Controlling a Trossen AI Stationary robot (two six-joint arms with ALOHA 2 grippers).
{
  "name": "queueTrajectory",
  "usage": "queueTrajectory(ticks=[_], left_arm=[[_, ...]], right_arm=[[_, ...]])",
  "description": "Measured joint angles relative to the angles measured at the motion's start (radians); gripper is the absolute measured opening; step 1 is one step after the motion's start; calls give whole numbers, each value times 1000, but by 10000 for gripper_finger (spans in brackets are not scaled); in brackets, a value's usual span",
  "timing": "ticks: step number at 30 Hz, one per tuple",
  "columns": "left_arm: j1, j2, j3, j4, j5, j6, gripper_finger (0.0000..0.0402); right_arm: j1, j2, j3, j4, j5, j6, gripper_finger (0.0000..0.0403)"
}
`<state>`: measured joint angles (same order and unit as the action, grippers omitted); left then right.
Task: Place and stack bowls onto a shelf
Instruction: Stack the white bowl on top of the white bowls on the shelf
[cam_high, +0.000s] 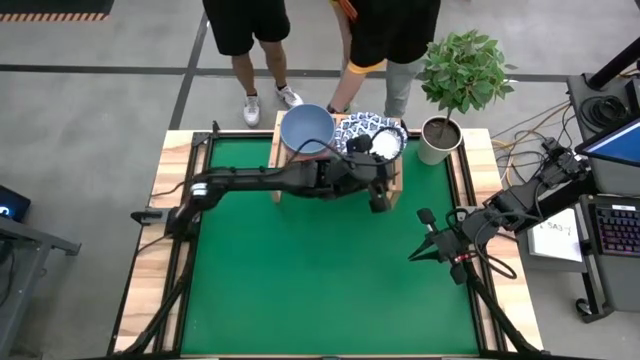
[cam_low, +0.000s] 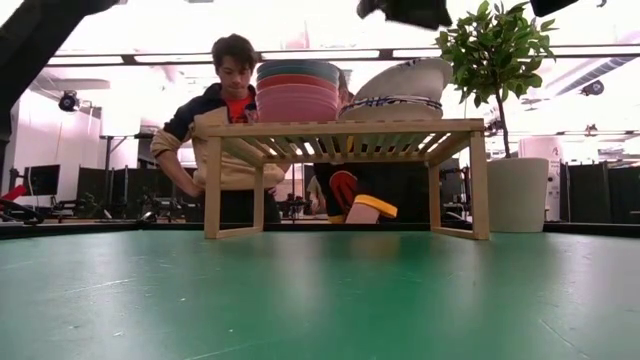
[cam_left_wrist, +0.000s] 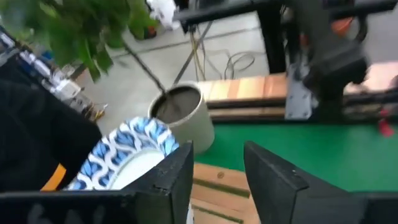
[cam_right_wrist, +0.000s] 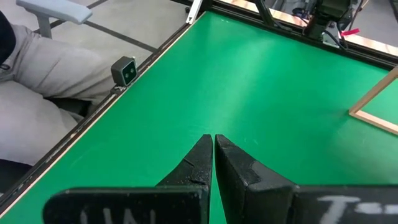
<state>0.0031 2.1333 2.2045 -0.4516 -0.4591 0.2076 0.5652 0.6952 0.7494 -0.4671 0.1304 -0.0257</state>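
hovering with fingers spread over the shelf (cam_low: 345, 128) at the surface's far edge, the left end effector (cam_left_wrist: 217, 165) could knock the tilted patterned bowl (cam_low: 400, 80) off its stack while the right end effector (cam_right_wrist: 213, 158) waits pressed together.

Deep bowls (cam_low: 298, 92) stacked on shelf (cam_low: 345, 128) beside patterned bowls (cam_low: 400, 90); plant pot (cam_low: 518, 194) right.

left arm (cam_high: 270, 180): dark, slim jointed links, black cable along it
left fingers (cam_left_wrist: 177, 177): black, flat, angular plates
right arm (cam_high: 510, 205): dark, blocky joints, loose black cables
right gripper (cam_right_wrist: 214, 163): black, two tapered wedge fingers, matte
right wrist bar (cam_right_wrist: 130, 208): black, faint white lettering
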Motion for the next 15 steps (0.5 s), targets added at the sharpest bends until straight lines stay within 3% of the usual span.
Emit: queueTrajectory(ticks=[3, 8, 15], left_arm=[[16, 36, 4, -4, -16, -7, 107], [30, 62, 5, -45, -158, -69, 83], [24, 62, 8, -158, -153, -138, 64]], right_arm=[[0, 0, 0, 0, 0, 0, 9], [0, 0, 0, -2, 1, 0, 9], [0, -1, 0, -8, 1, 0, 9]])
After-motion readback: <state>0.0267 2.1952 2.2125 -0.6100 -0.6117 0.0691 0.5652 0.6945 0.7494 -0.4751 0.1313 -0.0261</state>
